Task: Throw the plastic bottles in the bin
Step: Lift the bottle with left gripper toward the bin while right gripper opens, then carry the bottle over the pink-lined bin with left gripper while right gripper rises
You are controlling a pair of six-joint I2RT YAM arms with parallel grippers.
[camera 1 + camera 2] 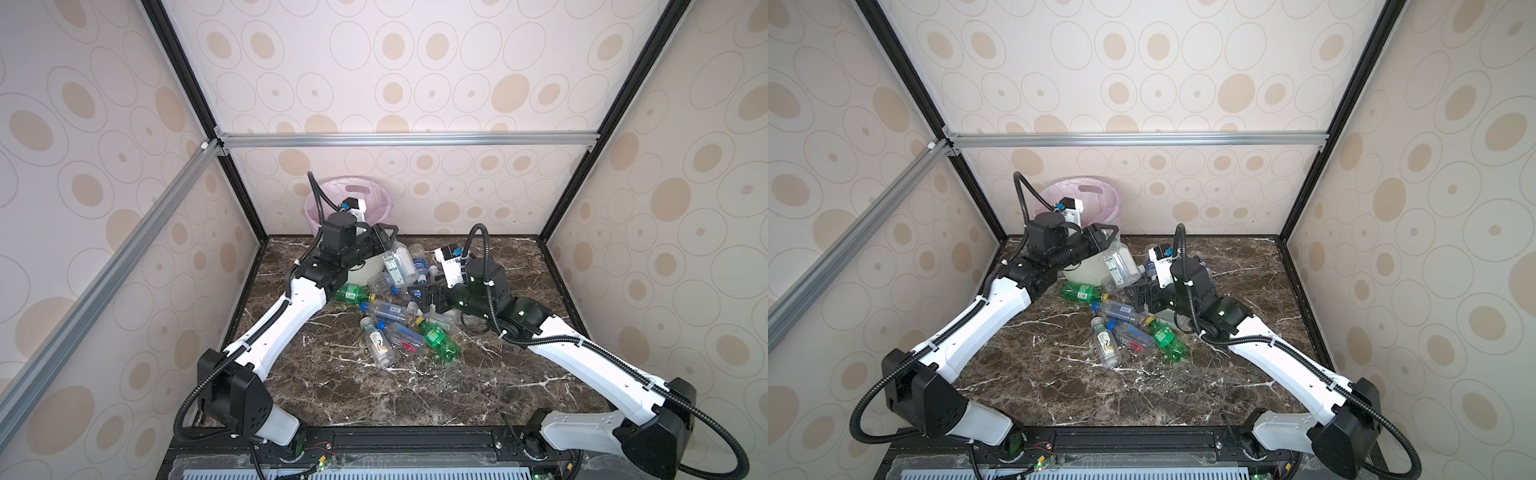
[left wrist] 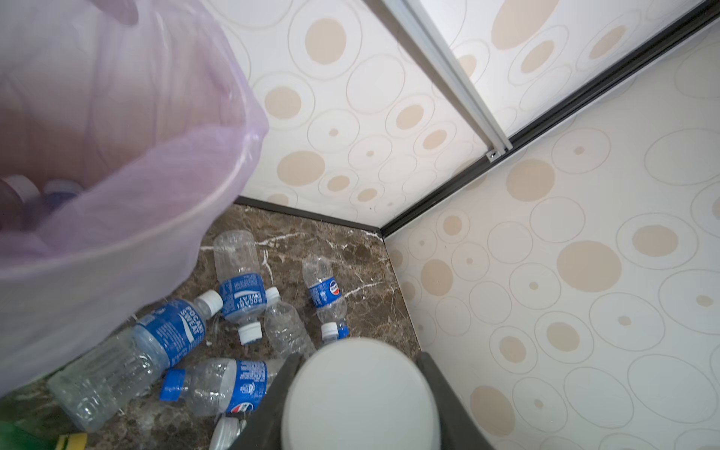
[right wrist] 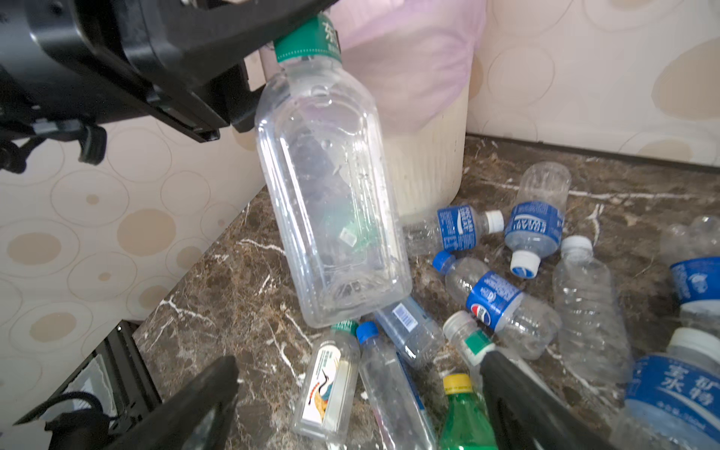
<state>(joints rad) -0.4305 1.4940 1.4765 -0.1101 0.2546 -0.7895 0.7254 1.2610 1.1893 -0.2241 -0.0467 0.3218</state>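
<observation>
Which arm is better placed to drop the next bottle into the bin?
Left. The left gripper is shut on the neck of the clear bottle, which hangs right beside the bin. The right gripper is open and empty over the loose bottles.

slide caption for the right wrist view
Left gripper holds a clear bottle by its neck beside the bin; open right gripper above scattered bottles on the table.

The bin (image 1: 376,195), white, ribbed and lined with a pale pink bag, stands upright. A clear square bottle (image 3: 323,195) with a green cap hangs tilted, cap up, just beside the bin's wall. The other plastic bottles (image 1: 388,311), mostly blue-labelled and two green, lie scattered near the bin's foot.
</observation>
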